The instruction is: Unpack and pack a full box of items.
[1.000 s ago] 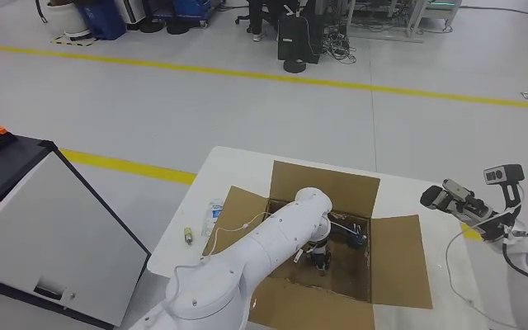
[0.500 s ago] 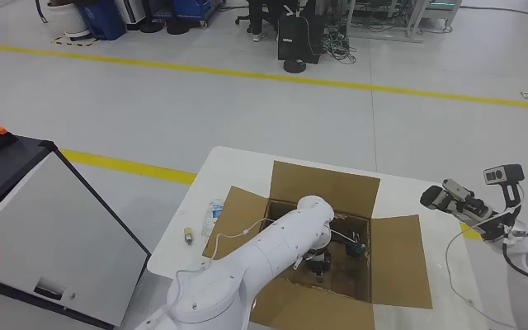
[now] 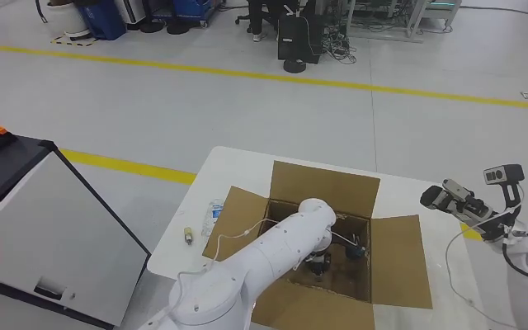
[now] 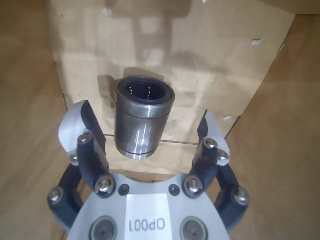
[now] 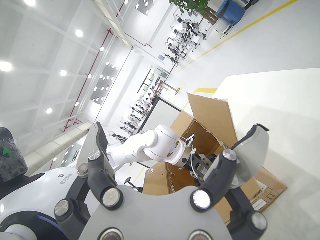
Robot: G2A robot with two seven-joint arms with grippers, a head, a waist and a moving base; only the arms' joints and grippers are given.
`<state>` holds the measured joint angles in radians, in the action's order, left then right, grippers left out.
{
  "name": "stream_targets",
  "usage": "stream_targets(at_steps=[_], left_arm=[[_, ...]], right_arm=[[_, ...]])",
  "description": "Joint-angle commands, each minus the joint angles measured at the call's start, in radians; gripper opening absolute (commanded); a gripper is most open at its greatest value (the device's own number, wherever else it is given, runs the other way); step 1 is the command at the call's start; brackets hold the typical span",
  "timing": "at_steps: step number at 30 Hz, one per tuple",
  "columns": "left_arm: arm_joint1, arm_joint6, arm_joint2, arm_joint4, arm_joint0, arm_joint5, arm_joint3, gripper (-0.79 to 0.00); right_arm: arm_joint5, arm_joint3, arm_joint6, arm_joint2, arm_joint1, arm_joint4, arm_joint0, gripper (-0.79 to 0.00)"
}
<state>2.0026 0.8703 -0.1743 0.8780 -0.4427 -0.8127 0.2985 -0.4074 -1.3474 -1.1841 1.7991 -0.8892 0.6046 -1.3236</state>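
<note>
An open cardboard box (image 3: 401, 257) stands on the white table, flaps spread. My left arm reaches down into it. In the left wrist view a dark steel cylinder (image 4: 143, 116), hollow with a black bore, stands upright on the box floor. My left gripper (image 4: 147, 126) is open, one finger on each side of the cylinder with a gap on both sides. My right gripper (image 5: 180, 136) is open and holds nothing, raised off the table's right side. From there the box (image 5: 210, 116) and the left gripper (image 5: 200, 167) inside it show.
A clear plastic bottle (image 3: 215, 213) and a small greenish item (image 3: 188, 237) lie on the table left of the box. The box walls (image 4: 280, 116) stand close around the left gripper. A light grey cabinet (image 3: 49, 231) stands left of the table.
My left arm has shifted slightly inside the box, the wrist sinking a little lower. The right arm has not moved.
</note>
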Motion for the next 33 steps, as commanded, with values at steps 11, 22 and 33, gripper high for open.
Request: stream_targets(at_steps=[11,22,33], left_arm=[[0.001,0.008,-0.014,0.014,-0.006,0.022,-0.001,-0.785],[-0.008,0.007,-0.064,-0.047,0.026,0.024,-0.045,-0.785],[-0.055,-0.027,-0.121,-0.115,0.051,-0.068,-0.029,-0.785]], right_arm=[[0.000,0.000,0.000,0.000,0.000,0.000,0.000,0.000],[0.000,0.000,0.000,0.000,0.000,0.000,0.000,0.000],[0.000,0.000,0.000,0.000,0.000,0.000,0.000,0.000]])
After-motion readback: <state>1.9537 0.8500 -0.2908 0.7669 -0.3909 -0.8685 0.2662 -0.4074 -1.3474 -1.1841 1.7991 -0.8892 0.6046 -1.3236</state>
